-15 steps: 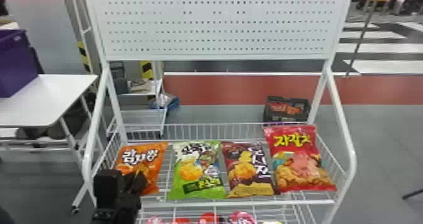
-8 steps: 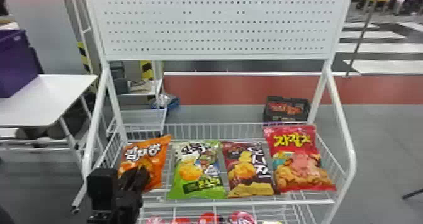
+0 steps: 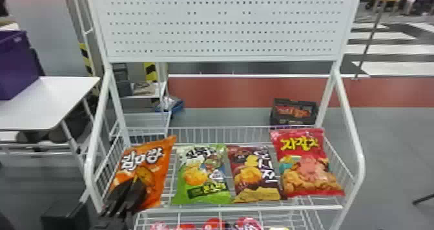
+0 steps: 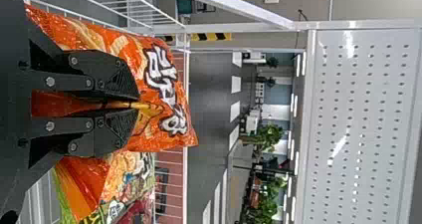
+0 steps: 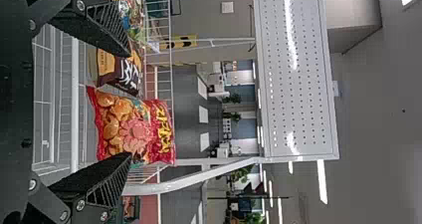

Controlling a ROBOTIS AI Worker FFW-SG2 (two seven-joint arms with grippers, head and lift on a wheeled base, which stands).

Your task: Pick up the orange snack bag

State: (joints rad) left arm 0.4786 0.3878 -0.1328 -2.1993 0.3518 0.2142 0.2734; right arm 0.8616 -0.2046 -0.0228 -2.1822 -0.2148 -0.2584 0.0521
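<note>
My left gripper (image 3: 129, 193) is at the lower part of the orange snack bag (image 3: 161, 161), at the left end of the wire shelf. In the left wrist view, the left gripper (image 4: 138, 105) is shut on a pinched fold of the orange bag (image 4: 174, 92), whose printed upper part stands out beyond the fingertips. The bag is tilted, its top right corner raised; whether its lower edge touches the shelf I cannot tell. The right gripper (image 5: 130, 104) stands open in the right wrist view, with nothing between its fingers, facing the red bag (image 5: 132, 129).
Right of the orange bag lie a green bag (image 3: 201, 177), a dark brown bag (image 3: 253, 174) and a red bag (image 3: 306, 164). The rack's white side post (image 3: 92, 148) and front rail (image 3: 245, 208) are close by. More packages (image 3: 214, 224) lie on the tier below.
My left gripper has closed on the orange bag. The bag has tilted and come up nearer the head camera, showing larger, while the other bags have stayed put.
</note>
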